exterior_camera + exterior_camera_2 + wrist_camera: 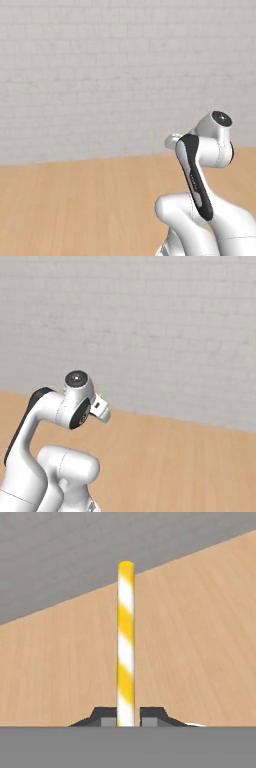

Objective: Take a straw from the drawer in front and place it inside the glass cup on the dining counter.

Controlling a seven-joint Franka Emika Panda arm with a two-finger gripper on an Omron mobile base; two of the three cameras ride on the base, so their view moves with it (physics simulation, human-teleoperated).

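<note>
In the hand view a straw [126, 637] with yellow and white spiral stripes stands straight up from between my two dark fingertips. My gripper [125, 716] is shut on its lower end, and the rest of the straw is free in the air. The white arm [200, 175] is folded back on itself, with the hand tucked behind its upper joint [77, 401]. The drawer, the glass cup and the dining counter are out of view.
A light wooden floor [75, 210] stretches ahead to a pale grey brick wall [100, 75]. The same floor [190, 466] and wall [165, 331] lie beyond the arm in the right base view.
</note>
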